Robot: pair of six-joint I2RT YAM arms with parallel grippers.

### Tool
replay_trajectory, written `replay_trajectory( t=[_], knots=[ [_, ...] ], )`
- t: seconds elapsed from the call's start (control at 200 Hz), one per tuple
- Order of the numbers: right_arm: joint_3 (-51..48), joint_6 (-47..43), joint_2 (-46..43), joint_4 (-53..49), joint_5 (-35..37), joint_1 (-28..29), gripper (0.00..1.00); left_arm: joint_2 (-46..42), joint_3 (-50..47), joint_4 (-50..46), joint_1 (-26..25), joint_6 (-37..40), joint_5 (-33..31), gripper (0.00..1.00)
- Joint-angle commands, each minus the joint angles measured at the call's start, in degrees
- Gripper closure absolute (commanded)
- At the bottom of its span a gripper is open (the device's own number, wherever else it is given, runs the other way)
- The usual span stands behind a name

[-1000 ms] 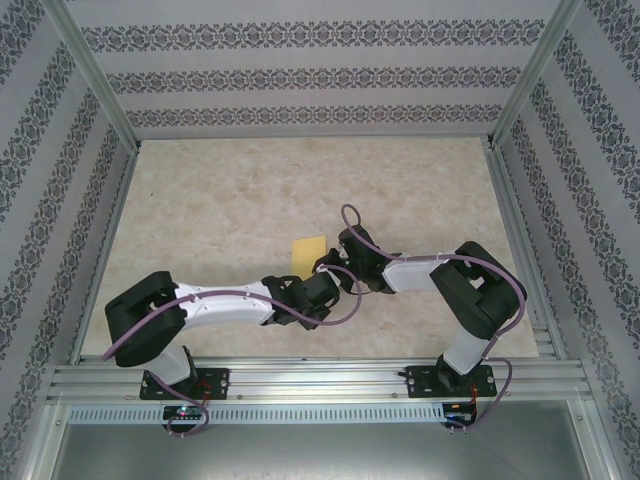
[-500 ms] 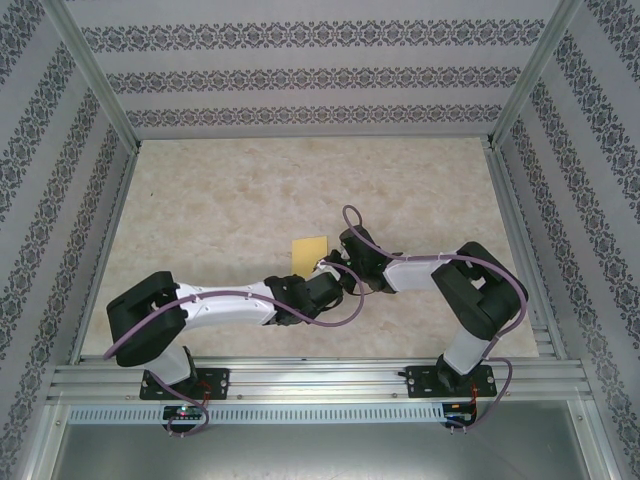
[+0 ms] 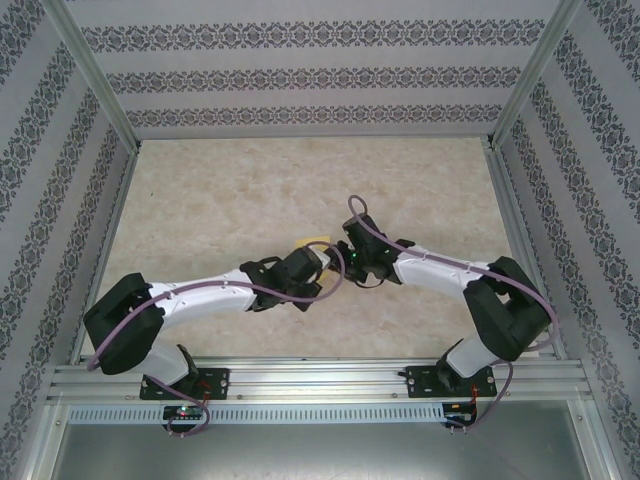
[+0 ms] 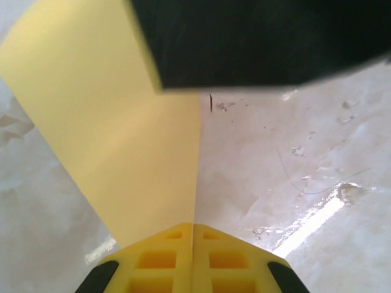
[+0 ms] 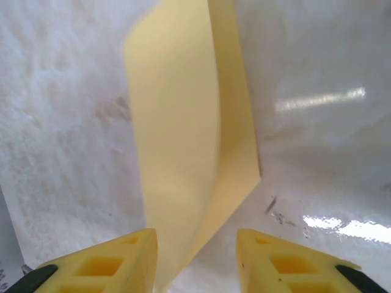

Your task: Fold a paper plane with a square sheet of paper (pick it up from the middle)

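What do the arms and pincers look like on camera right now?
Left arm and right arm: white links, chunky black joints, a purple cable looped along each. Left pincer and right pincer: yellow waffle-gridded fingers with black backing.

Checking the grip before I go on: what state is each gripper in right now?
Left gripper: closed on the yellow paper.
Right gripper: open, the paper between its spread jaws.
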Motion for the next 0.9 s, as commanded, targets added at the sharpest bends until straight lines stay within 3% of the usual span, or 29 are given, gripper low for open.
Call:
replay_trajectory(
  t=[0.0,0.075,0.345,0.894],
  knots=[
    [4.7,-6.84,-0.6,-5.71,3.75,-0.38,0.67,-1.35,-2.15,3.11,3.87,0.75,12.14,1.0],
    [8.14,-8.85,1.87,-7.15,2.85,-0.34,0.78,-1.62,-2.92,3.63,6.02,0.76,15.75,1.0],
    [18.92,-14.11,13.62,-9.92,-1.95,-0.91,0.86,-0.77,-3.59,4.43,10.86,0.68,23.09,1.0],
    [27.69,-23.43,27.6,-18.0,-1.13,-1.55,0.88,2.58,-4.74,7.11,18.15,-1.03,30.41,1.0]
  ],
)
